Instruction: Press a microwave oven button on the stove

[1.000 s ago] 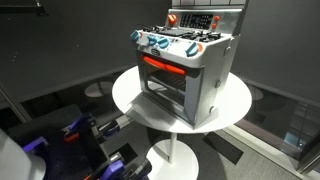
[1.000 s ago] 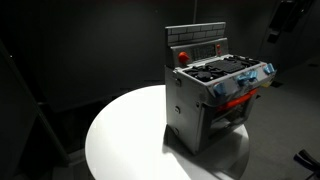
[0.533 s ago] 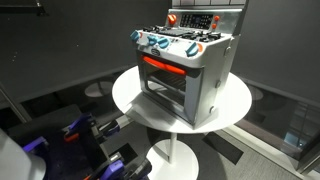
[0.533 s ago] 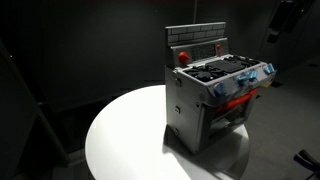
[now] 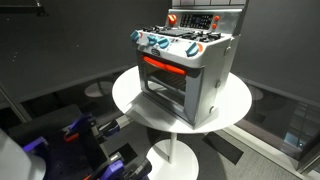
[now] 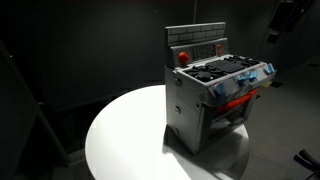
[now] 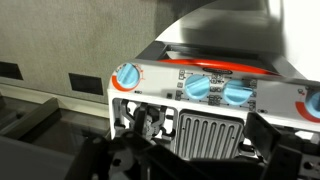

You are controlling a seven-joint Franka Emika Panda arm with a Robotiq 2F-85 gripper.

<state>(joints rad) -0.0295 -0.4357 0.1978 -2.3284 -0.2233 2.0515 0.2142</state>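
Observation:
The silver-grey toy stove (image 5: 190,75) stands on a round white table (image 5: 128,95) and shows in both exterior views (image 6: 215,95). It has a red bar handle, blue knobs and a raised back panel with a red button (image 6: 183,56). In the wrist view the stove (image 7: 200,90) appears upside down and close, with the knobs and a burner grate showing. My gripper (image 7: 195,150) shows there as dark fingers spread wide apart at either side of the grate, holding nothing and clear of the stove. The back panel is hidden in the wrist view.
The table (image 6: 120,130) has bare surface beside the stove. Dark equipment with blue and purple parts (image 5: 80,135) sits low by the table. A dark shape (image 6: 285,18) hangs at the top corner. The surroundings are dark.

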